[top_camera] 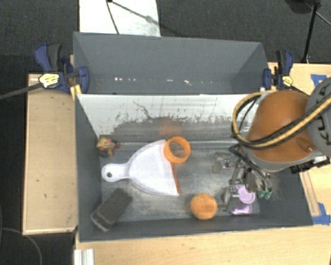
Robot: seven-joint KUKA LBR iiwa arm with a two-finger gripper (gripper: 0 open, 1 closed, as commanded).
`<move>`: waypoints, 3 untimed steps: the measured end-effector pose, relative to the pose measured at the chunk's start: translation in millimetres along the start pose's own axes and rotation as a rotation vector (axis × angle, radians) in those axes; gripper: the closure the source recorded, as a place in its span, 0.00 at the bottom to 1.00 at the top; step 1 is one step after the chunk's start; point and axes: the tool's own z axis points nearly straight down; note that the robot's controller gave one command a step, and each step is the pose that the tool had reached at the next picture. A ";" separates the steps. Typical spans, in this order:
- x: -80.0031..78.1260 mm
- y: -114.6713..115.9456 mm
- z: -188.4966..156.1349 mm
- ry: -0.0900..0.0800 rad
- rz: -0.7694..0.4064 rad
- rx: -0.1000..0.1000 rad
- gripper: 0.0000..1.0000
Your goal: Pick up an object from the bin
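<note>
My gripper hangs low over the front right of the bin, under the orange wrist cover. Directly beneath it, and partly hidden by it, lies a small pale purple thing on the bin floor. Just to the left of the gripper, an orange ball rests close to the front wall. Whether the gripper touches the purple thing is hidden.
A white scoop lies in the middle with an orange ring-shaped cup on its far edge. A dark grey block sits in the front left corner, and a small brownish thing is by the left wall.
</note>
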 end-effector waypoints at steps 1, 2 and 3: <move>-1.9 -0.1 -4.0 -0.008 -0.001 0.000 0.00; -4.4 32.1 45.4 -0.016 -0.215 0.002 0.00; 0.3 50.7 40.5 -0.007 -0.384 0.001 0.00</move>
